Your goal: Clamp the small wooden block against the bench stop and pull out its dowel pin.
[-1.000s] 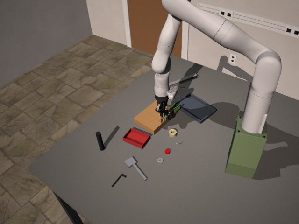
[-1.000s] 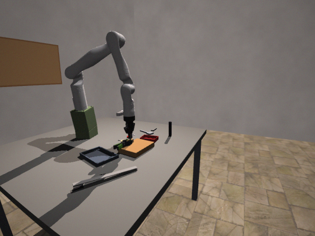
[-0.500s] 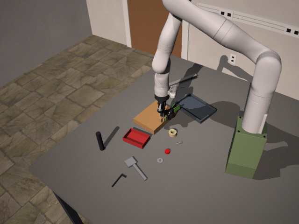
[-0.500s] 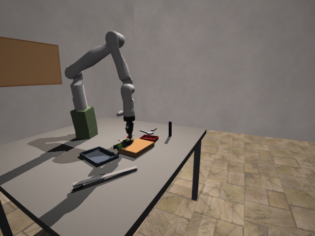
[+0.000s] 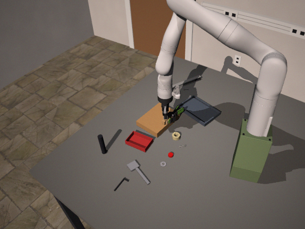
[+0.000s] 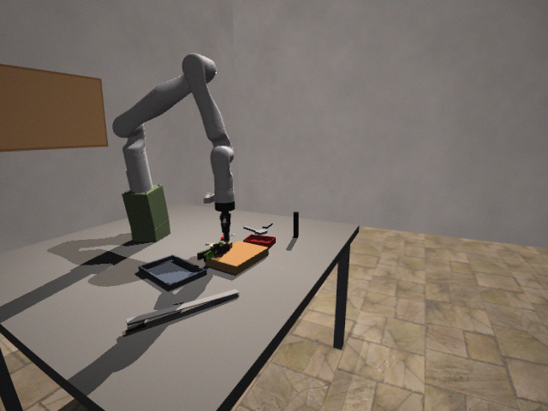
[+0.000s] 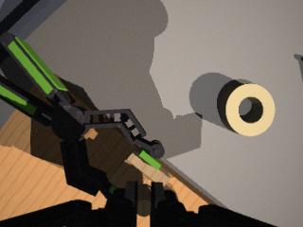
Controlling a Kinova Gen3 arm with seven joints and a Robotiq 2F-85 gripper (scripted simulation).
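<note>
The wooden bench board (image 5: 152, 121) lies mid-table; it also shows in the exterior view (image 6: 239, 256) and in the wrist view (image 7: 38, 184). The small wooden block (image 5: 165, 120) sits at the board's right corner, seen close up in the wrist view (image 7: 149, 167). The black and green spring clamp (image 5: 176, 113) grips at that corner, its jaws around the block in the wrist view (image 7: 71, 118). My gripper (image 5: 165, 115) points straight down over the block. In the wrist view the fingers are shut on the dowel pin (image 7: 144, 207), a thin brown peg between them. The stop is hidden.
A cream tape roll (image 5: 176, 135) lies just off the board. A red tray (image 5: 139, 140), a blue tray (image 5: 200, 109), a black cylinder (image 5: 102, 143), a hammer (image 5: 138, 171), an Allen key (image 5: 117, 186), a red cap (image 5: 170, 154), a washer (image 5: 163, 162) and a long grey bar (image 6: 181, 311) are around.
</note>
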